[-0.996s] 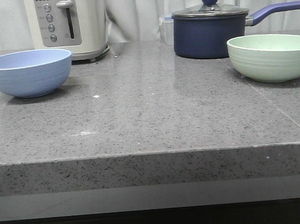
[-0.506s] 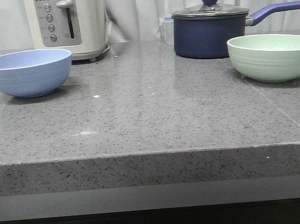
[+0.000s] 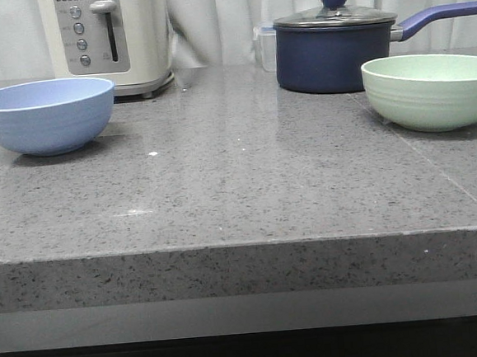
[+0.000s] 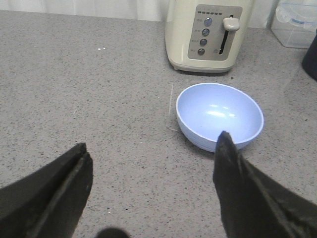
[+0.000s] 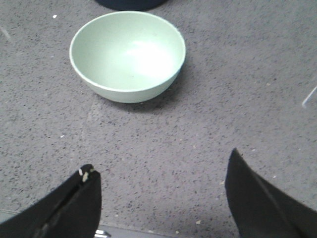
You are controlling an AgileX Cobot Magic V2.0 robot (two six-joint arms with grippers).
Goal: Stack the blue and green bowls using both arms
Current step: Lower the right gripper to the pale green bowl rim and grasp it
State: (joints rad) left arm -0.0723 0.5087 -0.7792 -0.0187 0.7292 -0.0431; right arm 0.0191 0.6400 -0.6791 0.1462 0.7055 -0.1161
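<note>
The blue bowl [image 3: 43, 115] rests upright and empty on the grey counter at the far left; the left wrist view shows the blue bowl [image 4: 219, 115] just beyond my left gripper [image 4: 153, 144], which is open with only bare counter between its black fingers. At the far right sits the green bowl [image 3: 431, 89], also upright and empty. In the right wrist view the green bowl [image 5: 128, 54] lies ahead of my right gripper [image 5: 161, 163], open and holding nothing. Neither arm shows in the front view.
A cream toaster [image 3: 108, 40] stands behind the blue bowl. A dark navy lidded saucepan [image 3: 336, 51] with a long handle stands behind the green bowl, with a clear plastic box [image 3: 264, 46] beside it. The counter's front edge [image 3: 244, 246] runs across the front view.
</note>
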